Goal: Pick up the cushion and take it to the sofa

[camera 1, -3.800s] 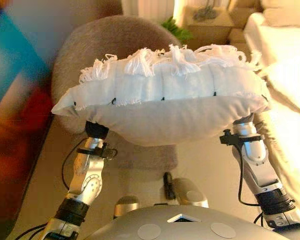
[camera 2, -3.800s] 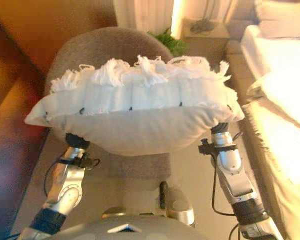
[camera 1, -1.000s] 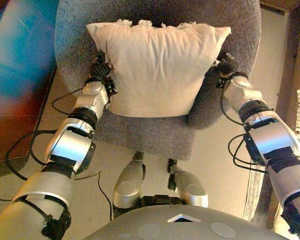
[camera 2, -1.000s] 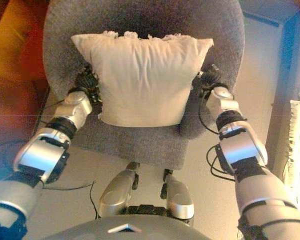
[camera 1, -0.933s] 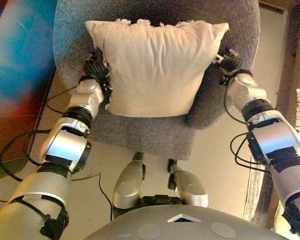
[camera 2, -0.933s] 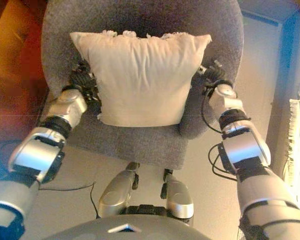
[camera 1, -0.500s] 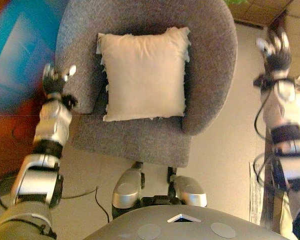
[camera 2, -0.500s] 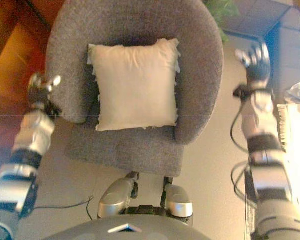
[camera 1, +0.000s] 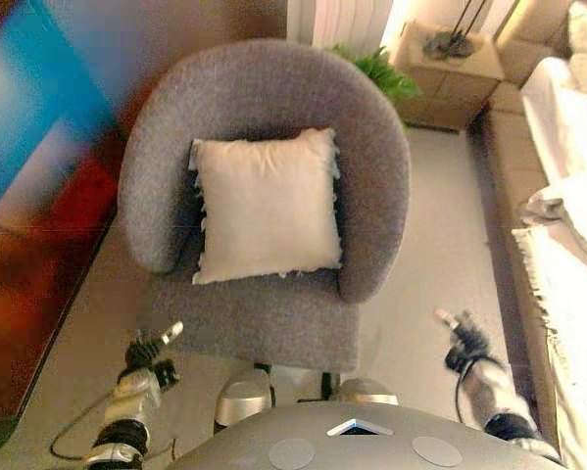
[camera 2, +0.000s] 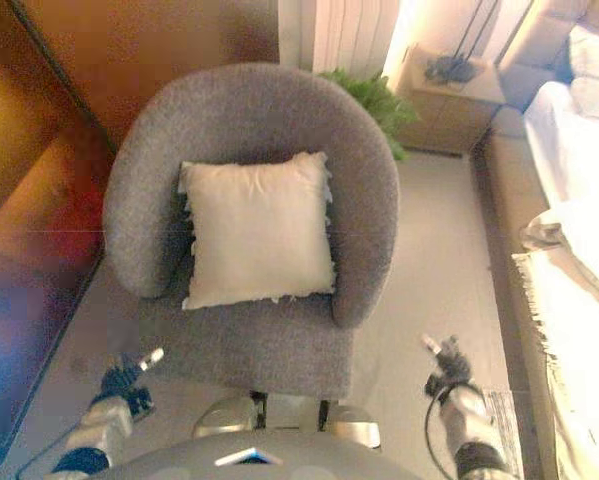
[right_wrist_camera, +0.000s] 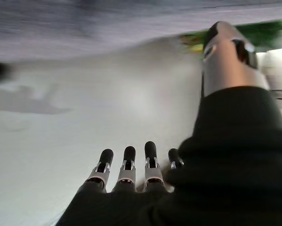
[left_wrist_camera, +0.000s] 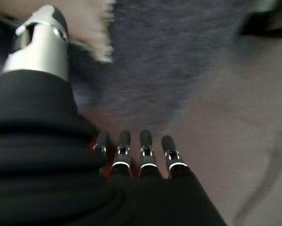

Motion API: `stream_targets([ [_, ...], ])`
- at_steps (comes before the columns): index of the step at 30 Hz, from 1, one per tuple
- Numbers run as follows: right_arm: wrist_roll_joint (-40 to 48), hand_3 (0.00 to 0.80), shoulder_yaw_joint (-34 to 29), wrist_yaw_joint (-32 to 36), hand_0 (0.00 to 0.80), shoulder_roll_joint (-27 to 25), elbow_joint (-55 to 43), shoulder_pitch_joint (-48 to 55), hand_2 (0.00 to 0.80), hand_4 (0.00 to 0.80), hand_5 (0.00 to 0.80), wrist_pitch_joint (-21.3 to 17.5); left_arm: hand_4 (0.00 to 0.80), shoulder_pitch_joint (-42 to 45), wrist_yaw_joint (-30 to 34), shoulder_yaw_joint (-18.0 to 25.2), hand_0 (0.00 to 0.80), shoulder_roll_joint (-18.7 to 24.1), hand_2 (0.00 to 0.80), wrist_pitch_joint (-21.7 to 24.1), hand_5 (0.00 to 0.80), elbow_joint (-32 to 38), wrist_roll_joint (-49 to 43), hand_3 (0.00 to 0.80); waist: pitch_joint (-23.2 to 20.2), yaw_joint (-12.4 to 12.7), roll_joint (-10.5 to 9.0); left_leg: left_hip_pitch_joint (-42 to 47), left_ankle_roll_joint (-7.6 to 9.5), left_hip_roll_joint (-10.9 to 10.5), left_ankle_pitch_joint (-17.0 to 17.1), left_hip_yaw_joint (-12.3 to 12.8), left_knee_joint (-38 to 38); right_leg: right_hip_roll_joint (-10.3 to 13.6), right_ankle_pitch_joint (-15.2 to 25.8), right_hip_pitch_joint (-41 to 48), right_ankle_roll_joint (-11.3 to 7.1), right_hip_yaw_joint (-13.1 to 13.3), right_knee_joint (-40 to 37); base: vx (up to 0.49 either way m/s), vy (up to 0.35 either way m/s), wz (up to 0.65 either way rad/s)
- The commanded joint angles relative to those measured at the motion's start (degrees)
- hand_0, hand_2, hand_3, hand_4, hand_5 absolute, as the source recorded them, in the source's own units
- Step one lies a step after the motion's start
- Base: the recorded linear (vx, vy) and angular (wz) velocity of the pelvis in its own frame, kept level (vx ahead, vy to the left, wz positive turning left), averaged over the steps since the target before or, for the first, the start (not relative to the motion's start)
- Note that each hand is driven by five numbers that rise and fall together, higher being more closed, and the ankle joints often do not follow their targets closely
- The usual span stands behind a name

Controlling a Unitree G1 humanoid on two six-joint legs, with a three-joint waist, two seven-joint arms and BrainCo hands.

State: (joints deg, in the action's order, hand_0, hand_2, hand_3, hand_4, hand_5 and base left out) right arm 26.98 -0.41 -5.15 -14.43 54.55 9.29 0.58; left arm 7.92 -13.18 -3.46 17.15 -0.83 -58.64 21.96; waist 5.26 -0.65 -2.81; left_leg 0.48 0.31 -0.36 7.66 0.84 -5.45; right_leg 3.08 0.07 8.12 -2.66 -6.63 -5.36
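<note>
The cream cushion (camera 1: 265, 207) with a fringed edge leans upright on the seat against the back of the round grey armchair (camera 1: 375, 186). It also shows in the right eye view (camera 2: 256, 229). My left hand (camera 1: 146, 352) hangs low by the chair's front left corner, fingers straight and empty. My right hand (camera 1: 463, 337) hangs low over the floor to the right of the chair, fingers straight and empty. Both hands are well apart from the cushion. In the left wrist view the fingers (left_wrist_camera: 146, 146) point at the grey seat.
A bed with white covers (camera 1: 567, 245) runs along the right side. A wooden bedside table (camera 1: 452, 64) and a green plant (camera 1: 376, 69) stand behind the chair. A dark red and blue wall (camera 1: 28, 196) is on the left. Pale floor (camera 1: 440, 245) lies between chair and bed.
Both hands let go of the cushion, swung out to the sides and dropped low. The cushion now rests on the armchair. The camera has pulled back and up.
</note>
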Motion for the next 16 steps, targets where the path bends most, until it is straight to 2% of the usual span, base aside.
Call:
stream_targets([
  [1,-5.1,0.0,3.2,0.4,0.0,1.2,6.8,-3.7,0.0,0.0,0.0,-2.6,0.0,-3.4,-2.9,-3.2,0.0,-3.8,0.0,2.4,0.0,-9.0,-3.6,0.0,0.4,-0.3,0.64,7.8,-0.93,-0.5,-12.2,1.8,0.4,-0.5,-3.0,0.5,-1.59,0.1,0.7,-0.009,-0.029,-0.18],
  [5,-9.7,0.0,8.6,2.4,0.0,4.2,14.3,-5.5,0.0,0.0,0.0,1.6,0.0,-6.1,-0.4,-5.9,0.0,-6.4,0.0,-2.5,0.0,-15.3,-5.2,0.0,-0.2,-0.4,0.75,8.3,-0.77,-0.5,-12.7,1.8,0.4,-0.7,-3.2,0.9,-1.33,0.6,0.5,-0.011,-0.007,-0.05],
  [7,-10.5,0.0,10.1,3.0,0.0,5.1,16.4,-6.2,0.0,0.0,0.0,3.1,0.0,-7.5,1.1,-7.6,0.0,-7.2,0.0,-3.3,0.0,-16.1,-6.2,0.0,-0.5,-0.5,1.01,8.5,-0.67,-0.4,-12.9,1.9,0.4,-0.7,-3.4,1.0,-1.27,0.7,0.5,-0.009,0.016,-0.03],
  [12,-11.6,0.0,11.2,1.6,0.0,4.7,18.0,-7.2,0.0,0.0,0.0,2.5,0.0,-9.0,2.9,-9.0,0.0,-7.6,0.0,-5.7,0.0,-16.8,-3.2,0.0,-1.3,-0.7,1.6,8.8,-0.63,-0.4,-13.5,2.0,0.4,-0.6,-3.8,1.3,-1.45,0.5,0.4,0.0,0.011,-0.03],
  [16,-12.5,0.0,11.7,1.0,0.0,4.2,18.2,-7.4,0.0,0.0,0.0,3.7,0.0,-9.2,3.8,-10.0,0.0,-7.1,0.0,-7.5,0.0,-17.1,-2.7,0.0,-1.6,-0.9,1.86,8.7,-0.56,-0.4,-13.5,2.1,0.4,-0.7,-3.9,1.2,-1.43,0.3,0.5,-0.004,0.003,-0.01],
])
